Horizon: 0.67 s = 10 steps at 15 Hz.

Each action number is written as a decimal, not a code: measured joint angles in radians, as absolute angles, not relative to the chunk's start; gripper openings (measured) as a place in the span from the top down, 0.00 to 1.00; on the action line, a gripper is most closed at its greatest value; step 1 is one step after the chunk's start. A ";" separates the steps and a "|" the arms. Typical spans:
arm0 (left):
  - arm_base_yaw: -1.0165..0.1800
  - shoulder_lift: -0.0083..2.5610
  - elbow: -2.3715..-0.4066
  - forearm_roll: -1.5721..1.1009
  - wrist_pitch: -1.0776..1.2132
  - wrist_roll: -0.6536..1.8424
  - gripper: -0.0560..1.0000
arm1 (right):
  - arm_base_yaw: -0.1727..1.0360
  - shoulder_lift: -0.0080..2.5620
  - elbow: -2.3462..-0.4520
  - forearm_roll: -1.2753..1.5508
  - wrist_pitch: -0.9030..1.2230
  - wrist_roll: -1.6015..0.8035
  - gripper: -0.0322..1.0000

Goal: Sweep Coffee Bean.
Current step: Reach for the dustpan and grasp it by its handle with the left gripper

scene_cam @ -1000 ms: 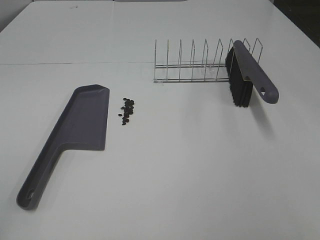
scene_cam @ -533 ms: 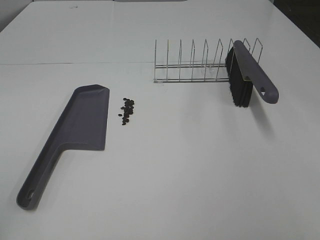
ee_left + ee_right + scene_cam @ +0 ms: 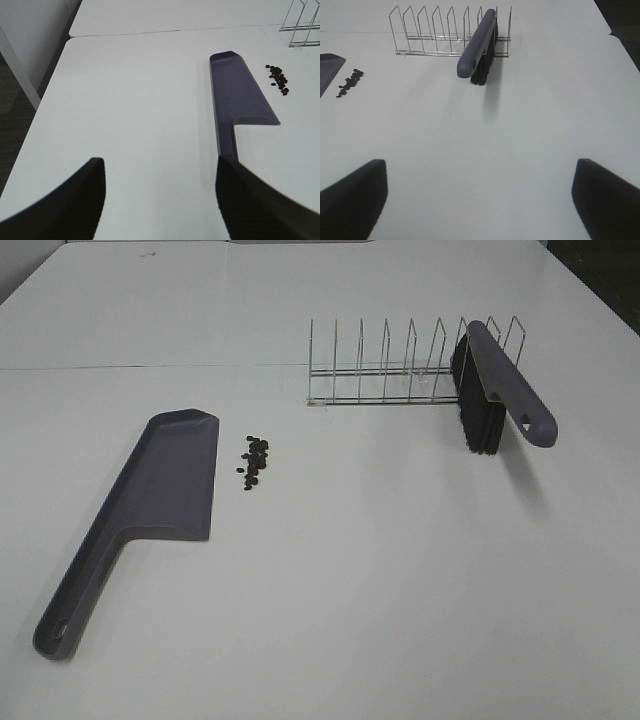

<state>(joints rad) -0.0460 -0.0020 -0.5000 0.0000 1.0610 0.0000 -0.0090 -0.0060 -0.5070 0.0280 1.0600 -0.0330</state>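
Table: a white, flat table (image 3: 380, 570) carries everything; a seam runs across it behind the rack.
Coffee bean: a cluster of tiny dark brown, near-black oval beans (image 3: 254, 460) lies loose on the table, just beside the dustpan's long edge on its right in the high view. It is not touching the dustpan and is well apart from the brush. It also shows in the left wrist view (image 3: 278, 80) and the right wrist view (image 3: 350, 83).
Dustpan: a grey-purple plastic dustpan (image 3: 170, 480) with a flat tray and a long handle lies flat on the left part of the table. Its handle points toward the near edge, and there is a hanging hole at the handle's end.
Rack: a thin silver wire rack (image 3: 385, 370) with upright loops stands farther back, right of centre.
Brush: a hand brush with a grey-purple handle and black bristles (image 3: 510, 385) rests in the rack's right end, with its bristles down and its handle slanting forward.
Left hand: the left hand (image 3: 160, 165) is parted at a middling width with nothing between its fingers. It is above bare table near the dustpan's handle.
Right hand: the right hand (image 3: 480, 167) is spread wide and holds nothing. It faces the brush from well apart.
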 joint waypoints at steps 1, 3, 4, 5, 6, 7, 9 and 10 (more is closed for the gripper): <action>-0.046 -0.002 -0.500 0.000 1.061 0.000 0.40 | -0.009 -0.006 -0.507 0.028 1.060 -0.033 0.14; -0.046 -0.002 -0.500 0.000 1.061 0.000 0.40 | -0.009 -0.006 -0.507 0.028 1.060 -0.033 0.14; -0.046 -0.002 -0.500 0.000 1.061 0.000 0.40 | -0.009 -0.006 -0.507 0.028 1.060 -0.033 0.14; -0.046 -0.002 -0.500 0.000 1.061 0.000 0.40 | -0.009 -0.006 -0.507 0.028 1.060 -0.033 0.14; -0.046 0.003 -0.504 0.000 1.051 0.000 0.40 | -0.009 -0.006 -0.507 0.028 1.060 -0.033 0.14; -0.046 0.031 -0.516 0.000 1.013 0.000 0.40 | -0.009 -0.006 -0.507 0.028 1.060 -0.033 0.14; -0.046 0.099 -0.522 -0.016 0.917 0.000 0.40 | -0.009 -0.006 -0.507 0.028 1.060 -0.033 0.14; -0.046 0.238 -0.527 -0.065 0.795 0.000 0.40 | -0.009 -0.006 -0.507 0.028 1.060 -0.033 0.14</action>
